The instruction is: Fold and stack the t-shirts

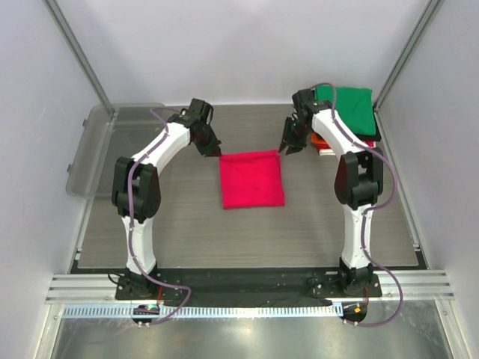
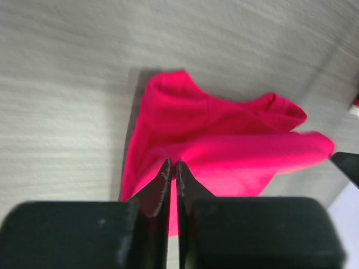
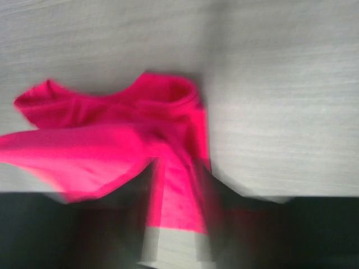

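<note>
The pink t-shirt (image 1: 252, 179) is being folded on the middle of the table (image 1: 179, 232). My left gripper (image 2: 171, 163) is closed by its far left corner. My right gripper (image 1: 288, 148) looks blurry, but it is partly open.

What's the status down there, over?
Left claw shut at corner of pink shirt. Right claw blurred, partly open. Shirt being folded mid-table, nothing blocking.

Crimson-pink t-shirt (image 1: 252, 179) is being folded in the middle of the table (image 1: 187, 232). Left gripper (image 1: 213, 149) sits at its 11 o'clock corner, right gripper (image 1: 290, 146) at 1 o'clock. Green t-shirt (image 1: 353, 108) tops a pile out at 2, clear tub (image 1: 97, 149) at 9.
</note>
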